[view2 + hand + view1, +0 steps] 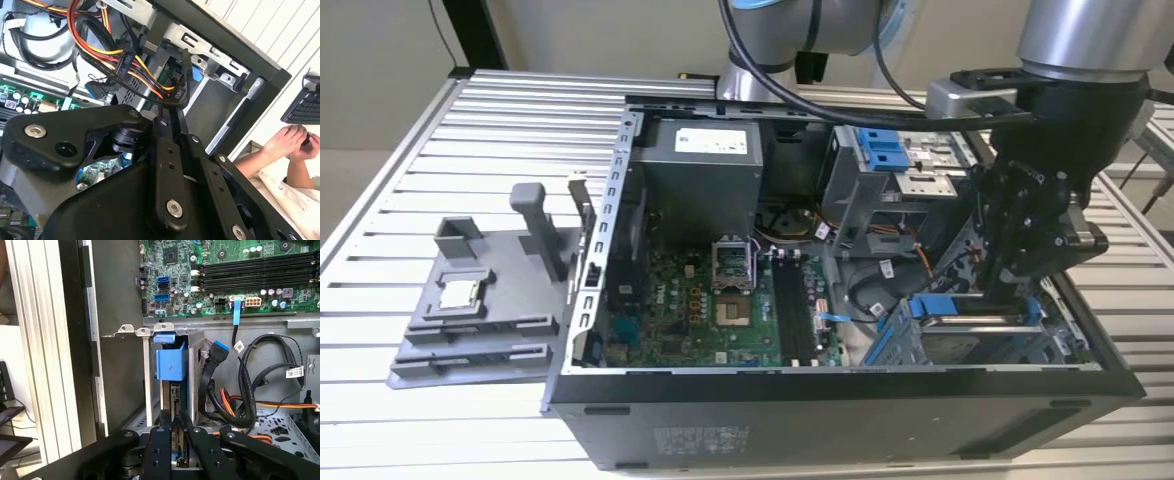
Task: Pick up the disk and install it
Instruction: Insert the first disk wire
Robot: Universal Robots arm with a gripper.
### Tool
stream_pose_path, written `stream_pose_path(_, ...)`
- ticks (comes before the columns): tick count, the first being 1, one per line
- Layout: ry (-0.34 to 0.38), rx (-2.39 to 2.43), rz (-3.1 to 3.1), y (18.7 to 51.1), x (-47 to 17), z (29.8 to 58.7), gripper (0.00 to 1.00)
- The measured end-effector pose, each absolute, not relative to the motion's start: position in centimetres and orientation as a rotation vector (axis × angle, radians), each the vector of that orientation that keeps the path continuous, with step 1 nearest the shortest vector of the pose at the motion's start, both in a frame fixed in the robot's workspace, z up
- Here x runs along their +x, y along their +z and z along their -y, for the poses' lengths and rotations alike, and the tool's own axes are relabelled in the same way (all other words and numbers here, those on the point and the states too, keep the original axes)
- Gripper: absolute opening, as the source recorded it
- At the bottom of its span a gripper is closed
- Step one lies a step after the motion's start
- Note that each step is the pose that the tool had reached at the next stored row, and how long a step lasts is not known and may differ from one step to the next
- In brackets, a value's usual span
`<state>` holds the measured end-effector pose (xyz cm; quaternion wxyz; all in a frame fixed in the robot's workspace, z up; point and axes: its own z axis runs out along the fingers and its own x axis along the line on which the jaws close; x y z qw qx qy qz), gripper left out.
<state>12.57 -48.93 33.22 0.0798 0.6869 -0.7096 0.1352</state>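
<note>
The disk (970,320) stands on edge in the drive bay at the near corner of the open computer case (854,400), on the exterior view's right. Its blue rail (937,305) sticks out toward the motherboard. In the first wrist view the disk (174,392) is seen edge-on, sitting in the metal bay slot with its blue end piece (170,364) at the far end. My gripper (997,295) reaches down into that bay. Its two black fingers (176,427) are shut on the disk's thin edge.
The motherboard (720,300) lies in the case's middle, with the power supply (700,165) behind it. A bundle of cables (250,390) hangs beside the bay. An upper drive cage carries blue latches (887,150). A grey fixture (480,300) stands outside the case. A person's hands (295,142) are beyond the table.
</note>
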Motion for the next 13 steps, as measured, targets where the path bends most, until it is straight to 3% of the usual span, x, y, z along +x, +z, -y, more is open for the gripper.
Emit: stream_pose_path(13,0.407,2.074,2.107,33.22,12.07,48.93,0.0)
